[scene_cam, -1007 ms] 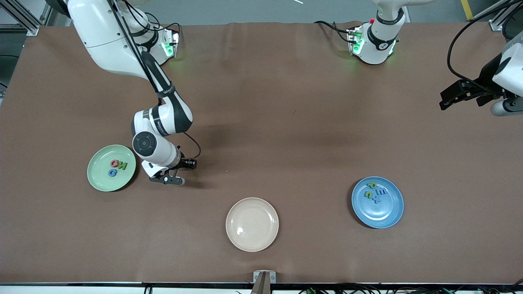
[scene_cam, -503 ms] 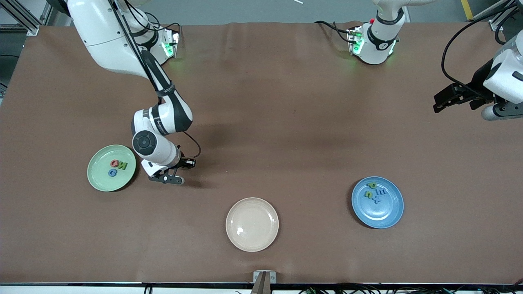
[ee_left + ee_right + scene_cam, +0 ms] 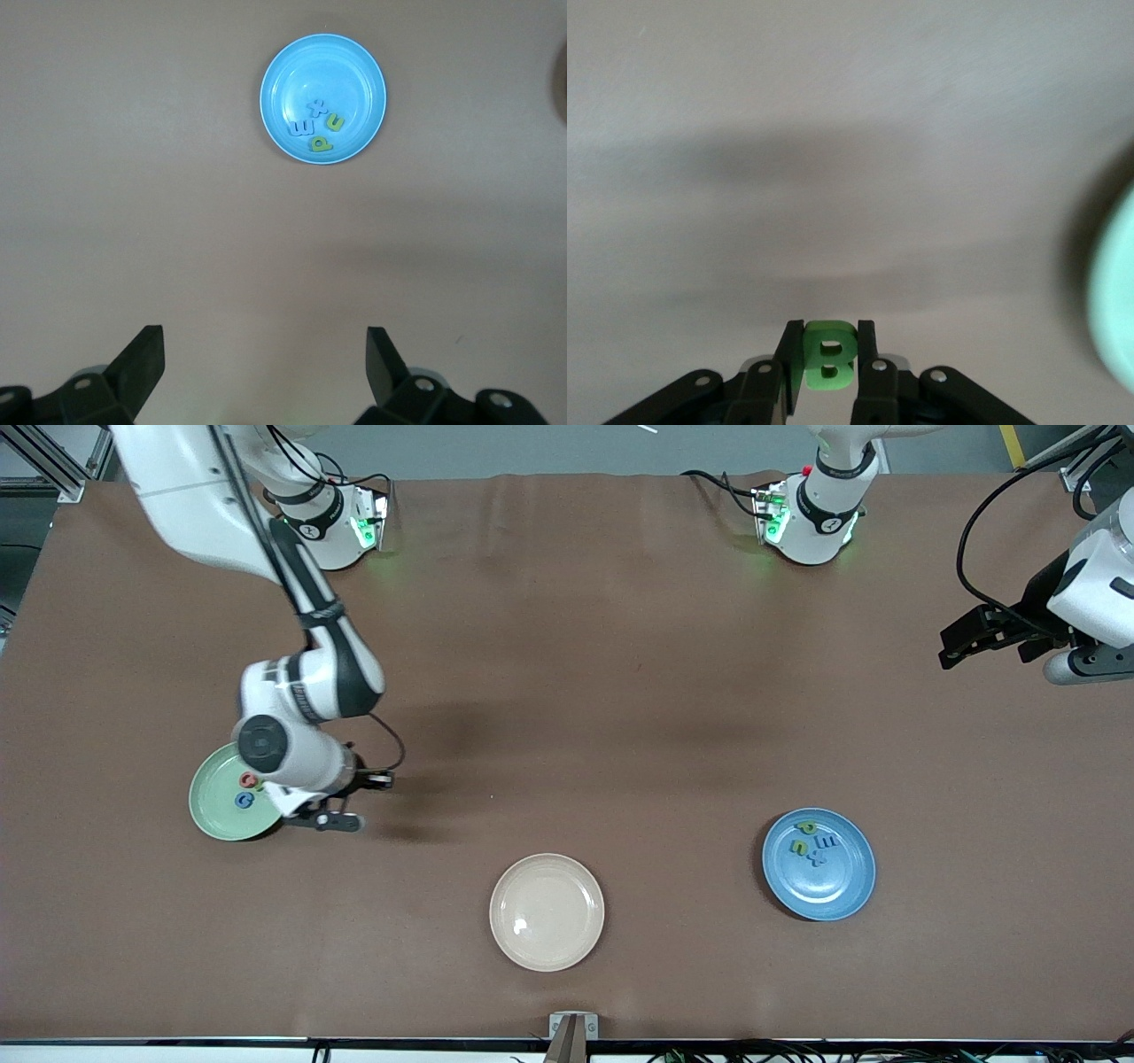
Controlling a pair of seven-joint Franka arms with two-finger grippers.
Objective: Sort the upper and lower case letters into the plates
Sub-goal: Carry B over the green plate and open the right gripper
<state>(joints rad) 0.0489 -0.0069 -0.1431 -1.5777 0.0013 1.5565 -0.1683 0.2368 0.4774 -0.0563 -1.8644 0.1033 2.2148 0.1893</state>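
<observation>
The right gripper [image 3: 829,359] is closed on a small bright green foam letter B [image 3: 829,354], held upright between its fingers, over the brown table [image 3: 567,691] just beside the pale mint green round plate [image 3: 213,815]. This plate holds a red letter [image 3: 249,780] and a blue letter [image 3: 244,800]. The medium blue round plate [image 3: 846,890], toward the left arm's end, holds small green and blue letters [image 3: 316,130]. The left gripper [image 3: 266,363] waits with its fingers wide apart, high over the table.

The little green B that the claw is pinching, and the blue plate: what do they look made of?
The green letter B, clamped in the right gripper, looks like matte foam or soft plastic: thick, flat-faced, no shine. The blue plate looks like glossy plastic or melamine, with soft highlights on its rim, though glazed ceramic can't be ruled out.
</observation>
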